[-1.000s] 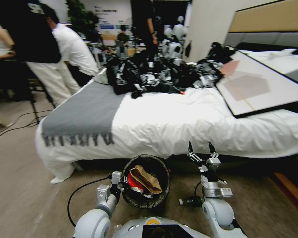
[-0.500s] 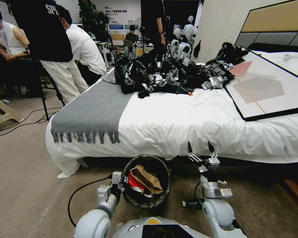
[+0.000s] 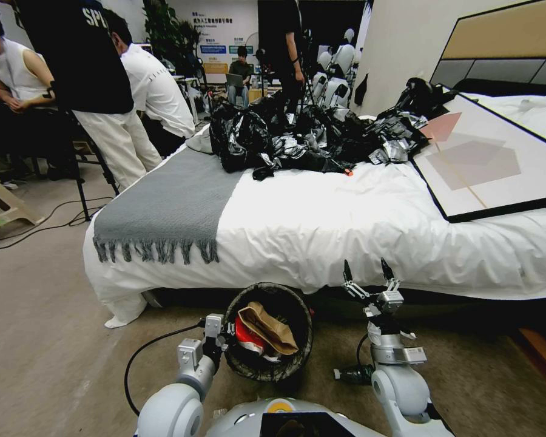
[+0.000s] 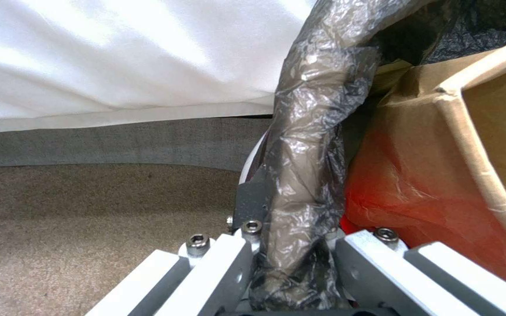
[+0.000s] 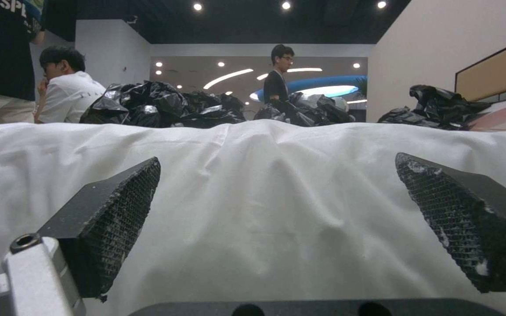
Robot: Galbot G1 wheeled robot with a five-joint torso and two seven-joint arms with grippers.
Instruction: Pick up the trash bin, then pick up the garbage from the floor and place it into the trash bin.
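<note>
The trash bin (image 3: 285, 290), round and lined with a dark bag, hangs low in front of me in the head view. My left gripper (image 3: 229, 332) is shut on its near-left rim. In the left wrist view, that gripper (image 4: 297, 210) pinches the crinkled bag-covered rim (image 4: 312, 131). Inside the bin lies garbage: a brown paper bag (image 3: 267, 328) (image 4: 487, 131) on top of a red wrapper (image 3: 244, 337) (image 4: 405, 197). A small green bottle (image 3: 353, 374) lies on the carpet beside my right arm. My right gripper (image 3: 367, 273) (image 5: 282, 219) is open, empty and raised towards the bed's side.
A bed with a white cover (image 3: 346, 230) (image 5: 265, 175) and a grey throw (image 3: 170, 206) stands close ahead. It carries black plastic sheeting (image 3: 297, 139) and a framed picture (image 3: 497, 164). People stand at the far left, with cables (image 3: 36, 227) on the carpet. A wooden strip (image 3: 543, 355) runs at the right.
The whole head view shifted a little between the oldest frame and the later ones, so the camera moved. Both arms, the bin and the bottle keep their places.
</note>
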